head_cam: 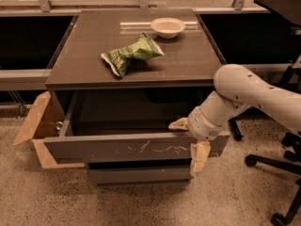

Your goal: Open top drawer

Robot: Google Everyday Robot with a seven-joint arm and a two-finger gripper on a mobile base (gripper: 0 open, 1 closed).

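Note:
The top drawer (117, 148) is a wide dark grey front with pale scratch marks. It stands pulled out from under the brown tabletop (94, 55), its dark inside showing. My gripper (190, 140) is at the drawer's right end. One cream finger (179, 124) reaches behind the front panel into the drawer, the other (200, 157) hangs down in front of it, so the fingers straddle the panel's top edge. The white arm (249, 93) comes in from the right.
A green chip bag (131, 54) and a white bowl (168, 27) lie on the tabletop. A shorter grey drawer front (136, 174) sits below. An open cardboard box (35, 126) stands at the left. Office chair legs (277, 173) are at the right.

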